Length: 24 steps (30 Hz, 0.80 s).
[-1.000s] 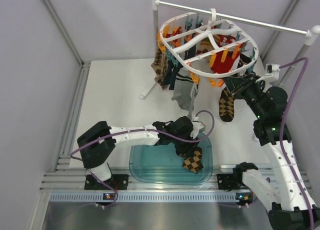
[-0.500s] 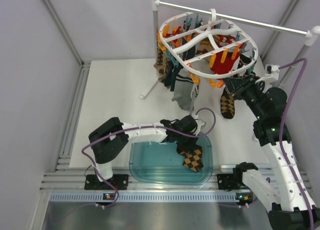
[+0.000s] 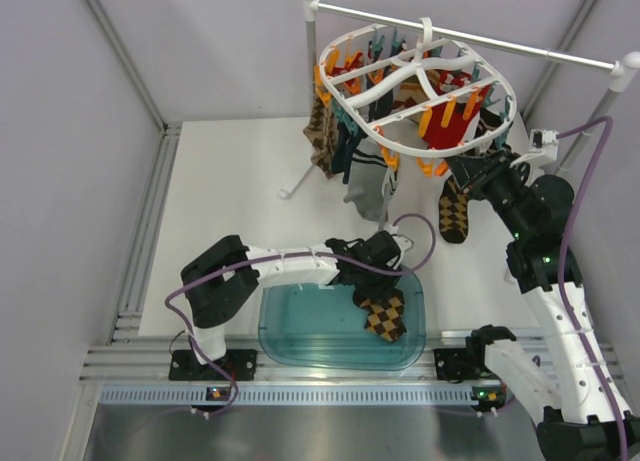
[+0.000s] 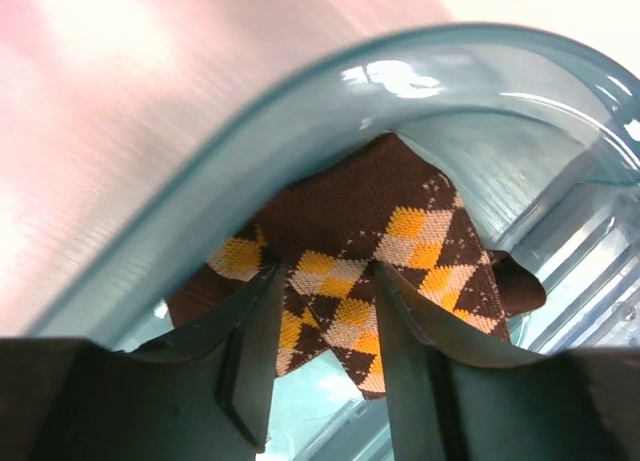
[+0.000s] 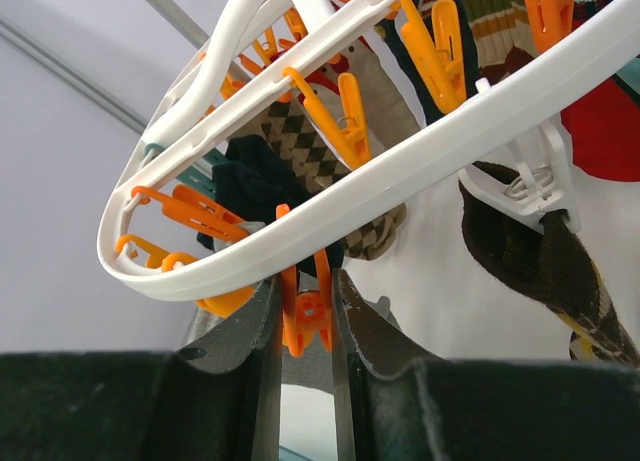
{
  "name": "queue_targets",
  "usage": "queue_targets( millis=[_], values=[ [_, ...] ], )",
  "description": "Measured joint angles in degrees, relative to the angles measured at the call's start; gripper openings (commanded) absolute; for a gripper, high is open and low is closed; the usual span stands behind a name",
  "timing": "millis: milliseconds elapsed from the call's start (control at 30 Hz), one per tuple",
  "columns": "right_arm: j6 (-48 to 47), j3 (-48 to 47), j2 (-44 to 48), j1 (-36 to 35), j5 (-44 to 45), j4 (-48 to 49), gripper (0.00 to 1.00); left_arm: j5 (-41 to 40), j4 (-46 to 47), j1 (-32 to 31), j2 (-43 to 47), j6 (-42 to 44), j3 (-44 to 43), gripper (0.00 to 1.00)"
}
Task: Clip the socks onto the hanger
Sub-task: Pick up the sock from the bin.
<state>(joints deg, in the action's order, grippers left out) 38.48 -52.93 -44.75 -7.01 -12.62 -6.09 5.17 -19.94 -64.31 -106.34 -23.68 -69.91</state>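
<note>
One brown and mustard diamond-check sock [image 3: 385, 316] lies crumpled in the right end of a teal tub [image 3: 300, 346]. My left gripper [image 3: 373, 284] is open just above it. In the left wrist view the fingers [image 4: 405, 311] straddle the sock [image 4: 400, 231] with a gap between them [image 4: 325, 281]. The white oval hanger [image 3: 330, 86] hangs from the rod. A matching check sock [image 3: 452, 209] hangs from its near right side. My right gripper [image 3: 470, 171] sits under that rim [image 5: 400, 171], shut on an orange clip [image 5: 305, 306].
A white rod-and-pole rack [image 3: 470, 36] carries the hanger at the back right. Grey [image 3: 365, 186], red, dark and other patterned socks hang from the orange and teal clips. The tub's curved wall [image 4: 250, 171] rises close in front of the left wrist.
My left arm has folded in, its shoulder swinging right, while its gripper stayed over the sock in the tub. The right arm and the hanging sock have barely moved.
</note>
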Motion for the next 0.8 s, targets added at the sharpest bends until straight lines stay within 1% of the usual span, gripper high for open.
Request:
queue_targets(
  millis=[100, 167, 200, 233, 267, 367, 433, 467, 600, 800],
  values=[
    [-0.4, 0.0, -0.1, 0.0, 0.0, -0.2, 0.0, -2.0, -0.6, -1.7, 0.0, 0.0, -0.7, 0.48],
    [-0.5, 0.0, -0.2, 0.0, 0.0, -0.4, 0.0, -2.7, -0.9, -2.9, -0.2, 0.0, -1.4, 0.45],
    [-0.6, 0.0, -0.3, 0.0, 0.0, -0.4, 0.0, -3.0, -0.9, -3.4, -0.3, 0.0, -1.7, 0.4],
    [-0.6, 0.0, -0.3, 0.0, 0.0, -0.4, 0.0, -3.3, -1.0, -3.8, -0.7, -0.2, -2.1, 0.27],
    [-0.6, 0.0, -0.4, 0.0, 0.0, -0.5, 0.0, -3.7, -1.1, -4.1, -1.1, 0.0, -2.6, 0.21],
    [-0.6, 0.0, -0.4, 0.0, 0.0, -0.5, 0.0, -4.7, -1.4, -4.1, -2.0, 0.0, -2.8, 0.07],
    [-0.6, 0.0, -0.4, 0.0, 0.0, -0.5, 0.0, -5.0, -2.1, -3.9, -2.2, 0.5, -2.8, 0.04],
    [-0.6, 0.0, -0.4, 0.0, 0.0, -0.5, 0.0, -5.1, -2.3, -3.9, -2.1, 0.7, -2.8, 0.0],
    [-0.6, 0.0, -0.3, 0.0, 0.2, -0.6, 0.0, -4.6, -2.5, -3.9, -1.6, 2.1, -2.5, 0.0],
    [-0.9, 0.0, 0.4, 0.0, 0.4, -0.8, 0.0, -2.0, -2.8, -5.0, 7.2, 9.6, 0.1, 0.0]
  ],
)
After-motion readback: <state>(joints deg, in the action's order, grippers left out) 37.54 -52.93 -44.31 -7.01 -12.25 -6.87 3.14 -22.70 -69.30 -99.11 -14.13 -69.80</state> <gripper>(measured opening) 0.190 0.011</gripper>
